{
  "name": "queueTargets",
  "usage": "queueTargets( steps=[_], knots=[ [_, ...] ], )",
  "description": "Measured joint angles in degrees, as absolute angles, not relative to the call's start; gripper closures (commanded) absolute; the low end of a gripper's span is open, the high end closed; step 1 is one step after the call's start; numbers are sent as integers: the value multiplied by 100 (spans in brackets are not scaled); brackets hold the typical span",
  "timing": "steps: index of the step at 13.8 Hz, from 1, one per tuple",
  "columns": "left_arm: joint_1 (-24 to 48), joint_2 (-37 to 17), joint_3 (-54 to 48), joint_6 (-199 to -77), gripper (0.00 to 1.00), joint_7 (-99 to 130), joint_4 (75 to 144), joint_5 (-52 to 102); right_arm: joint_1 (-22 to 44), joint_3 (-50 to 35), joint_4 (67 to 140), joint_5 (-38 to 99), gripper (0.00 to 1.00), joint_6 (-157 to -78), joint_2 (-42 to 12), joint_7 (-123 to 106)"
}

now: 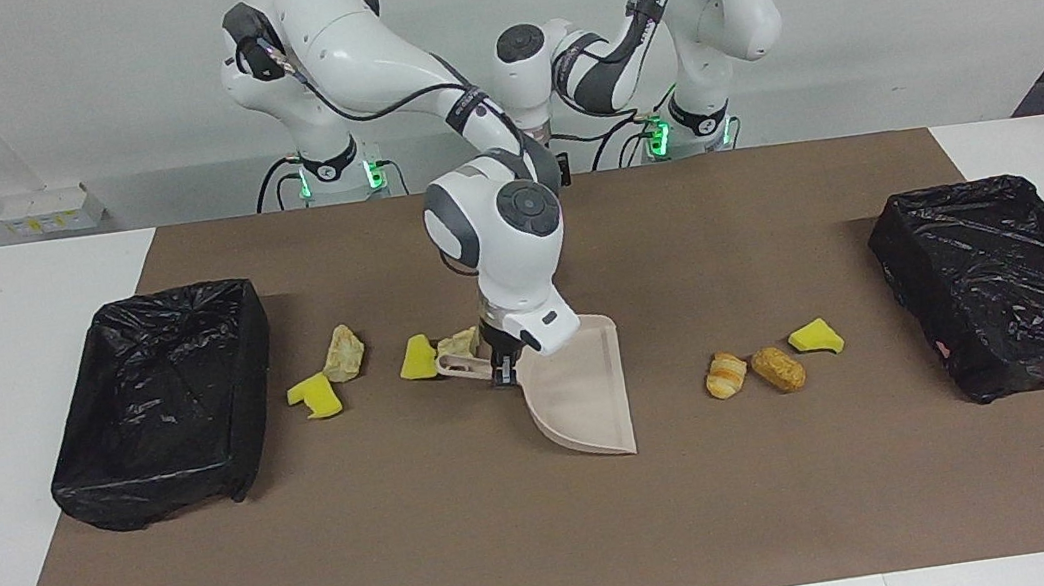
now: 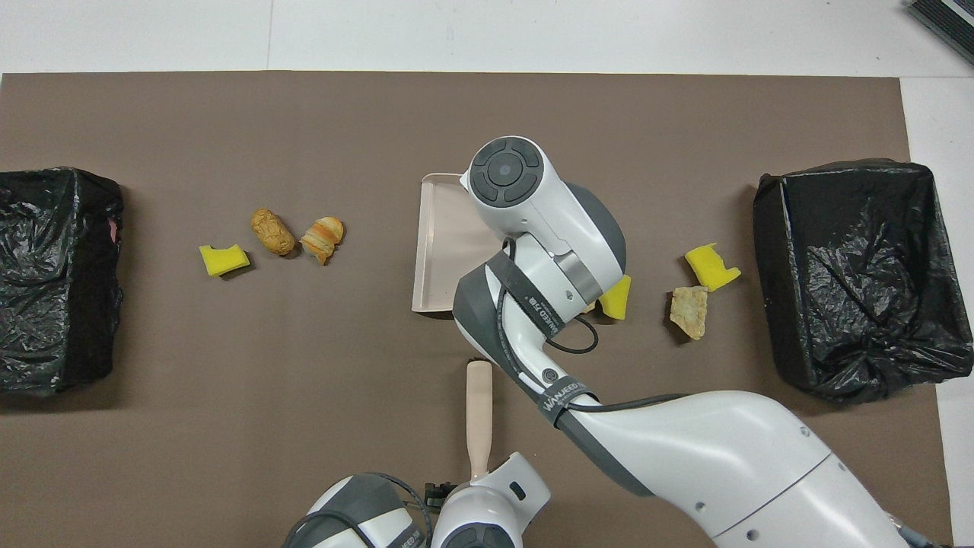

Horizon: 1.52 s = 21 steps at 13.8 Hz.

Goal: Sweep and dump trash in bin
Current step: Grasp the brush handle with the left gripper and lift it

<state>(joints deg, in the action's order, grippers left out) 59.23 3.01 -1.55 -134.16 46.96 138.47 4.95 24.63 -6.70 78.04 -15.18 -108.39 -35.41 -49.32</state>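
**A:** How far along am I?

**B:** Barely started. My right gripper is clamped on the beige plastic dustpan mid-mat; my left gripper, fingers spread, is over the brush's beige handle. The yellow sponge, stone and bread-roll trash lies unswept; both black-lined bins look empty.

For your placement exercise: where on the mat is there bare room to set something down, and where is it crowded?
Bare: the mat strip at the edge farthest from the robots, and between the dustpan and the bread rolls. Crowded: around the dustpan handle, where sponge chunks and lumps sit.
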Motion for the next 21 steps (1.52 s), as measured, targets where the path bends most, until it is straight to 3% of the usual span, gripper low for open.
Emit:
queueTargets(
  steps=[2, 3, 5, 6, 11, 15, 18, 21],
  knots=[
    [5923, 298, -133, -13340, 18, 4694, 13797, 495, 2463, -670, 7803, -1518, 100, -10844, -3542, -4932],
    [5923, 299, -127, -13299, 28, 4692, 13777, 495, 2463, -670, 7801, -1518, 100, -10851, -3542, -4932],
    [5923, 301, -126, -13170, 68, 4691, 13747, 495, 2466, -673, 7800, -1518, 100, -10858, -3542, -4932],
    [5923, 301, -125, -13098, 99, 4687, 13736, 495, 2471, -674, 7800, -1518, 100, -10859, -3542, -4932],
    [5918, 470, -70, -12389, 100, 4314, 13593, 495, 2581, -674, 7799, -1518, 100, -10887, -3545, -4887],
    [5700, 942, 39, -11136, 100, 3480, 13532, 495, 2590, -673, 7800, -1518, 100, -10889, -3553, -4884],
    [5111, 1633, 53, -10055, 100, 2676, 13485, 495, 2590, -673, 7800, -1518, 100, -10889, -3554, -4884],
    [4018, 2459, 84, -8868, 100, 1792, 13425, 490, 2590, -673, 7808, -1521, 100, -10890, -3556, -4884]
  ],
)
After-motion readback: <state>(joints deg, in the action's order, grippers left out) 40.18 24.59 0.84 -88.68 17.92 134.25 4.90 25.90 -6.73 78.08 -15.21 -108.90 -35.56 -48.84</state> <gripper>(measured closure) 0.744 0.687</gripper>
